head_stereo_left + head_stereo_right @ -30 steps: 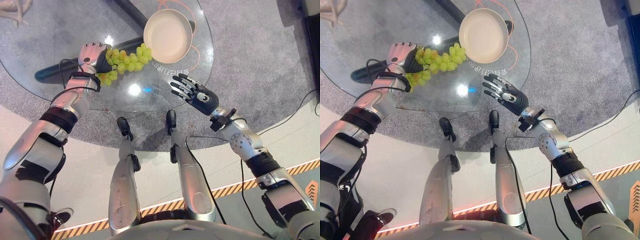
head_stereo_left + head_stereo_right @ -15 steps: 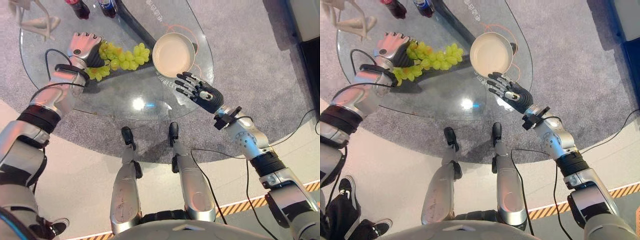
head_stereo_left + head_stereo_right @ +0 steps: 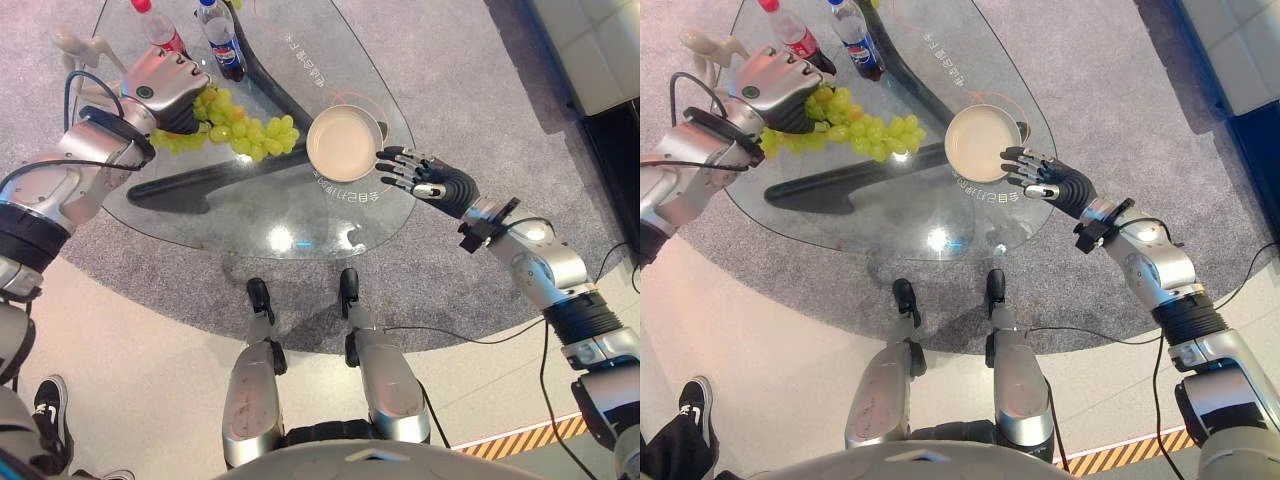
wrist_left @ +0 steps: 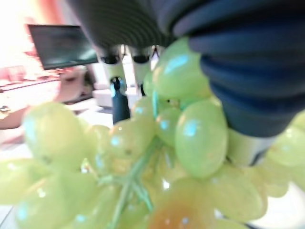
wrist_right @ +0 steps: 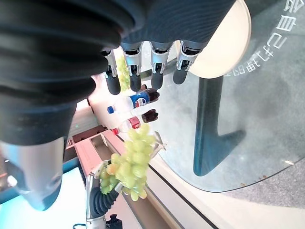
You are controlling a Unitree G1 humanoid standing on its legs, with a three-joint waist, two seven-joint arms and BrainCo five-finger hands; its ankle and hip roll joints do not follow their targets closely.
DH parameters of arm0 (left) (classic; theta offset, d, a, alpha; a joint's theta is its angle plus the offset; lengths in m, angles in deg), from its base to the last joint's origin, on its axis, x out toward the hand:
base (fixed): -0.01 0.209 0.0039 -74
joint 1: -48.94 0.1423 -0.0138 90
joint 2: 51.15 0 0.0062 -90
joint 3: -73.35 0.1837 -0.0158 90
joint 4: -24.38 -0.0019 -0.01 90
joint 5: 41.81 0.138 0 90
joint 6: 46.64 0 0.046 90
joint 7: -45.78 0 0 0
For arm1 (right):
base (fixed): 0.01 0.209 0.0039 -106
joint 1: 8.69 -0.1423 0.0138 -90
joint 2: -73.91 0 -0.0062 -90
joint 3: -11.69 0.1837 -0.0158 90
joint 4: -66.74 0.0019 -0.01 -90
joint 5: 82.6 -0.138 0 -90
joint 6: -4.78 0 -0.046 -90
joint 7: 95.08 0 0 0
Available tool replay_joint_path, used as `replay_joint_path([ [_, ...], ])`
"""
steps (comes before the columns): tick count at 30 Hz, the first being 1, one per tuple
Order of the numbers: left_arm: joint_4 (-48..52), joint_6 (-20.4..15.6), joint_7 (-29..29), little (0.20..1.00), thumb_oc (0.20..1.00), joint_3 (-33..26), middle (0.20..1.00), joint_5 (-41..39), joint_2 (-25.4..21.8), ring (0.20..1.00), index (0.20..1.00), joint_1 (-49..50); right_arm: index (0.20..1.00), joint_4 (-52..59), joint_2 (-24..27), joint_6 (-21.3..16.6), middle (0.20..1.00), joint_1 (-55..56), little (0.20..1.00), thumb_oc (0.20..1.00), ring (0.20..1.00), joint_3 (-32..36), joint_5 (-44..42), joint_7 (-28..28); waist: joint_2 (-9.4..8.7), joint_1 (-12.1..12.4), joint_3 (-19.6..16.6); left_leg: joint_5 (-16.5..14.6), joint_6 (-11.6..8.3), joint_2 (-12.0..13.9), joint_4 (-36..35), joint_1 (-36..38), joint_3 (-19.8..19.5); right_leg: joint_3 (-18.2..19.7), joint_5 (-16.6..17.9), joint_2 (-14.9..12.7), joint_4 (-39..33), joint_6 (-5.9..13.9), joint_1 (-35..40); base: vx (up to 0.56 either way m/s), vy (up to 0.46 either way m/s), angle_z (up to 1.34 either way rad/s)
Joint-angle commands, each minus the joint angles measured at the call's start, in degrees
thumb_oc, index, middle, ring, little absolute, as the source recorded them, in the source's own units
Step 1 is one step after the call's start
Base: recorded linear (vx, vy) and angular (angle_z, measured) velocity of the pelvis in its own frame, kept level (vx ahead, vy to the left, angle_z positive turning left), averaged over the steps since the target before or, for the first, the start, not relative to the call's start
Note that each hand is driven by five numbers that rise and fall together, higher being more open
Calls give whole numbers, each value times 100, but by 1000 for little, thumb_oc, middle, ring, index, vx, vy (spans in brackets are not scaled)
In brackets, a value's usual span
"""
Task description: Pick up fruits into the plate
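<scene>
My left hand (image 3: 160, 88) has its fingers curled round a long bunch of green grapes (image 3: 235, 128) held over the glass counter (image 3: 240, 215), trailing toward the empty plate (image 3: 343, 144) at its 9 o'clock. I worry the hanging end catches the rim or berries tear off, while my right hand (image 3: 425, 180), fingers loosely spread at the plate's 4 o'clock, could nudge it

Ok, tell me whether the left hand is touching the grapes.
Touching. The left wrist view shows the left hand curled round the green grapes.
</scene>
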Motion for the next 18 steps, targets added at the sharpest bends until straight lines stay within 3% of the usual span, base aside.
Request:
replay_joint_path([
  [1,200,-268,-107,200,200,31,200,105,-124,200,200,-273,1000,264,194,108,1000,-38,1000,1000,1000,61,24,305,-5,94,-723,-928,106,-361,81,356,-24,-322,-650,44,524,93,41,0,0,0],
  [8,632,-1030,-668,200,200,449,200,52,-157,200,200,-623,1000,52,205,782,1000,-397,1000,1000,1000,-625,-69,875,31,212,-836,-953,134,-378,79,440,-51,-421,-671,8,462,64,195,0,0,0],
  [14,1005,-1468,-905,200,200,862,200,36,-68,200,200,-987,1000,46,73,1265,1000,-577,1000,1000,1000,-1123,-184,1252,79,280,-837,-954,156,-406,92,448,-116,-474,-700,-11,460,39,249,2,15,4],
  [18,1340,-1524,-1020,200,200,999,200,-96,-9,200,200,-1147,1000,176,31,1549,1000,-575,1000,1000,1000,-1322,-392,1380,126,316,-803,-946,166,-431,102,421,-172,-514,-714,-31,460,32,258,-14,33,4],
])
